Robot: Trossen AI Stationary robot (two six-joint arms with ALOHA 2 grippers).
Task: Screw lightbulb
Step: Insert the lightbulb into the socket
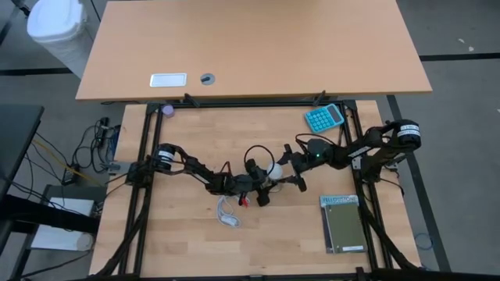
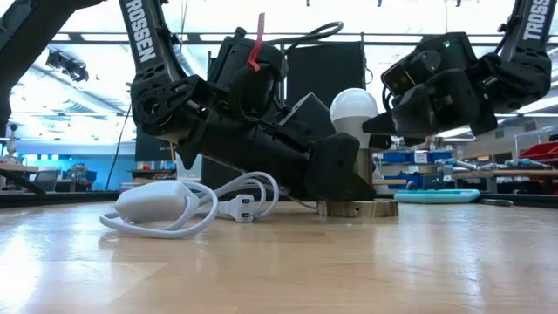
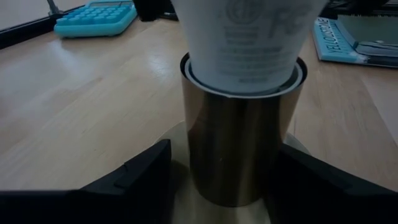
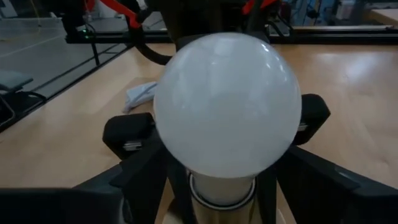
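Observation:
The white lightbulb stands upright at mid-table, its lower end in a brass socket cylinder. The cylinder stands on a round base disc on the table. My left gripper comes from the table's left, low down, shut on the cylinder. My right gripper comes from the right, higher up, closing on the bulb. My left gripper pinches the brass cylinder by its two opposite sides, low on its wall. The fingers lie nearly level and come from the table's left. The cylinder stays upright on its disc on the table. My right gripper has the bulb's globe between its two fingers, at the lower sides where it narrows to the neck. It comes nearly level from the table's right. The bulb stands upright, its lower end inside the socket.
A coiled white cable with switch and plug lies just near-left of the socket. A teal calculator lies far right. A green book lies near right. A second tabletop stands beyond.

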